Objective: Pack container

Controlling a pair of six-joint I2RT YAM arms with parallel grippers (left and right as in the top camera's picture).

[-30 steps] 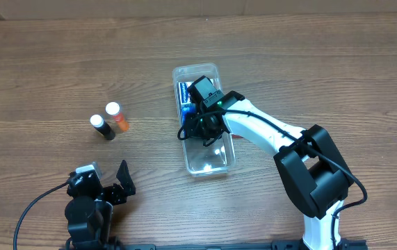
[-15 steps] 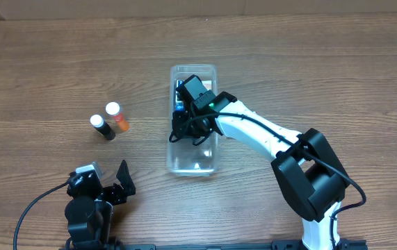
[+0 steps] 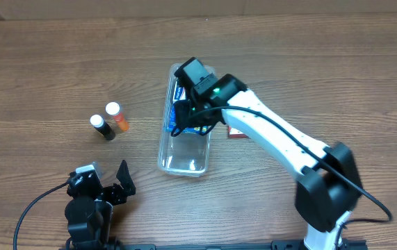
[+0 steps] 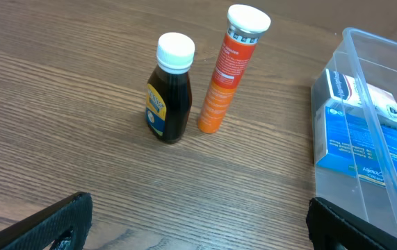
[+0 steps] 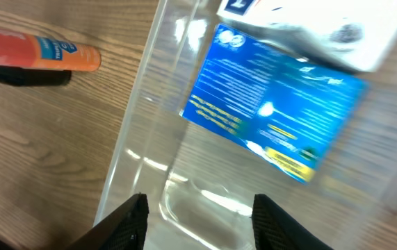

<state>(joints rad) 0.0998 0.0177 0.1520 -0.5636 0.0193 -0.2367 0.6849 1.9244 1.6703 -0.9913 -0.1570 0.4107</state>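
Container [image 3: 184, 161], mid-bench, is being probed by the spread right gripper [image 5: 197, 221]; gentle wall contact is being advised. Left gripper [image 4: 198, 232] is being held spread.

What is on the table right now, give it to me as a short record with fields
container: clear, long, mid-table
contents: blue box and white box at its far end
left of it: dark bottle and orange tube, both upright
right pincer: open, over the container
left pincer: open, holding nothing
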